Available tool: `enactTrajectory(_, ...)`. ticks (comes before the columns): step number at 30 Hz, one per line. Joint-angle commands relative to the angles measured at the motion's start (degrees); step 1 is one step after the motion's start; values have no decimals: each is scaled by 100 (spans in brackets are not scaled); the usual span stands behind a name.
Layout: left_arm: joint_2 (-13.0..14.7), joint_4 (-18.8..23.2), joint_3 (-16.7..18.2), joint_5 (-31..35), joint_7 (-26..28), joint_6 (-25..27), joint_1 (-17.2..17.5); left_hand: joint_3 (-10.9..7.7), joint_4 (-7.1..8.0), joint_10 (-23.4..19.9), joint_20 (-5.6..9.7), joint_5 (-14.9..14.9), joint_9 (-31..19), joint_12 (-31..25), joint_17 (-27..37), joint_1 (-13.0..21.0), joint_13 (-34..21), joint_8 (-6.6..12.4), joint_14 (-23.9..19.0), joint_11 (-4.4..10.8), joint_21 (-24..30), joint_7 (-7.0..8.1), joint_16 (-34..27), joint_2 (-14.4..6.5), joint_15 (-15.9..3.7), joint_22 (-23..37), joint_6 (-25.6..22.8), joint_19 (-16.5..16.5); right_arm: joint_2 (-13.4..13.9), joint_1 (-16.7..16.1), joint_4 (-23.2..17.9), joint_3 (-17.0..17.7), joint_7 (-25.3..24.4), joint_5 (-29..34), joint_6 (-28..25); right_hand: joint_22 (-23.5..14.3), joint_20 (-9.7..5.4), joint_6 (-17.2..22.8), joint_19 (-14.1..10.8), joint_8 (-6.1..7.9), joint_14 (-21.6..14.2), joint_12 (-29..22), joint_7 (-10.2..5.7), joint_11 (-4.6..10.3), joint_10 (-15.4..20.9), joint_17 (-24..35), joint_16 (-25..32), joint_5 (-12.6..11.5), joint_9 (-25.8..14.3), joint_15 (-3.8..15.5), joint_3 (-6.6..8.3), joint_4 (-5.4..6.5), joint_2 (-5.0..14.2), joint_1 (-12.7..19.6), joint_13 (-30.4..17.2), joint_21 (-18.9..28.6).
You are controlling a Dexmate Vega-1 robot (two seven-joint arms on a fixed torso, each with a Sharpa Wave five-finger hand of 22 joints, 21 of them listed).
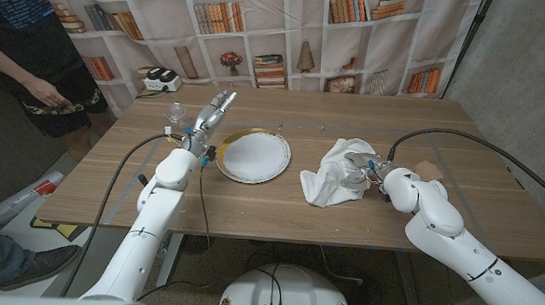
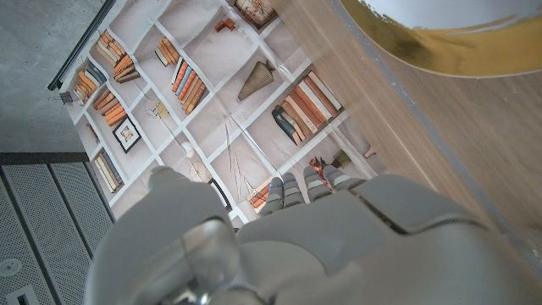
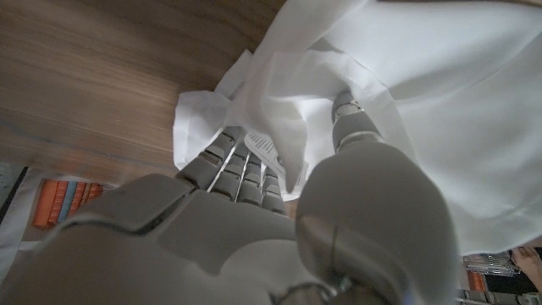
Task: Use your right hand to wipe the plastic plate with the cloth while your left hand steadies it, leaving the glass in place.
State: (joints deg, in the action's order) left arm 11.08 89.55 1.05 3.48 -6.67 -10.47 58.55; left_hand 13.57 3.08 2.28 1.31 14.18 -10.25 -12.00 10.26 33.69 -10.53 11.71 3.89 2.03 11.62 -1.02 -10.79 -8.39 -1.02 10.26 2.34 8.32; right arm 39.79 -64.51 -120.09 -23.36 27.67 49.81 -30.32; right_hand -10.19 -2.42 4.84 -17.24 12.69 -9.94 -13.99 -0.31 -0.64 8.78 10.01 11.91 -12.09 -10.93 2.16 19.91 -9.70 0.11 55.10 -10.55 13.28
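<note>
Right hand point(image 1: 373, 169) grips cloth point(image 1: 337, 175), right of plate point(image 1: 254, 156).

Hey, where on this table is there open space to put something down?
Bare wood runs along the near edge below the plate and cloth, and across the far right corner. It is crowded by the glass, left hand and right hand.

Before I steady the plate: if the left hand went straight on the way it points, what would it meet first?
Probably nothing on the table: the left hand points past the plate toward the back edge, with the glass off to its side. Depth is unclear.
</note>
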Motion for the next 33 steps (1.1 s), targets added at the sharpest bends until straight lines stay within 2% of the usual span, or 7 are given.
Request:
enactTrajectory(1,2,-82,49,-32,-16,-31,-33,34,2,-19,-14,-14,-34,22,16,13,-15,-17,19,17,-30,18,1,37,-10,14,4,50,-109,45,196,-106,-350,275,186,-50,-464,464,-370,129,-426,-148,-122,138,481,36,86,-37,-25,367,-73,90,11,112,-20,116)
enactTrajectory(7,8,-114,55,-42,-31,-52,-72,35,5,-23,-19,-17,-34,23,16,14,-15,-22,21,15,-31,22,2,35,-3,14,5,59,-171,-68,335,-71,-914,341,412,-117,-697,1670,-1141,374,-1454,-421,-461,550,1615,79,217,-79,-25,759,-235,197,67,136,-21,379)
enactTrajectory(12,11,-133,42,-34,-38,-58,-105,36,8,-21,-24,-20,-34,26,16,15,-15,-24,18,19,-31,20,1,33,-8,15,3,63,-215,-95,456,-38,-1162,313,560,-165,-929,2207,-1598,445,-2129,-509,-676,761,2104,98,321,-67,-24,1028,-270,224,164,169,-17,584)
enactTrajectory(20,-4,-122,34,-16,-13,-28,-120,38,12,-22,-33,-23,-35,29,16,17,-15,-25,15,19,-31,16,0,30,-12,15,-6,68,-241,34,668,-132,-1143,447,614,-183,-977,2270,-1666,404,-2288,-481,-743,863,2158,107,301,-71,-25,1077,-242,188,228,275,-18,624)
enactTrajectory(25,-19,-124,26,-3,9,-26,-126,39,15,-22,-41,-26,-35,30,16,18,-15,-26,19,24,-31,12,2,27,-6,15,-10,74,-286,123,947,-159,-1179,431,692,-236,-982,2345,-1944,344,-2627,-441,-801,904,2206,192,384,-67,-29,1133,-181,120,395,523,-27,783)
enactTrajectory(31,-46,-127,28,7,53,-20,-124,39,19,-21,-39,-28,-35,33,16,20,-16,-28,18,21,-30,17,1,24,-11,15,-13,76,-332,108,1119,-130,-1445,447,773,-567,-1029,2796,-2565,323,-3404,-422,-861,951,2428,688,887,54,-49,1131,-424,60,521,1011,-55,1373)
enactTrajectory(33,-52,-131,27,8,60,-22,-126,39,20,-21,-43,-29,-35,34,15,21,-16,-28,14,14,-29,19,0,24,-22,15,-14,78,-338,118,1149,-137,-1461,485,760,-700,-1020,3005,-2645,348,-3616,-401,-909,955,2429,849,1019,71,-58,1140,-493,51,535,1169,-64,1559)
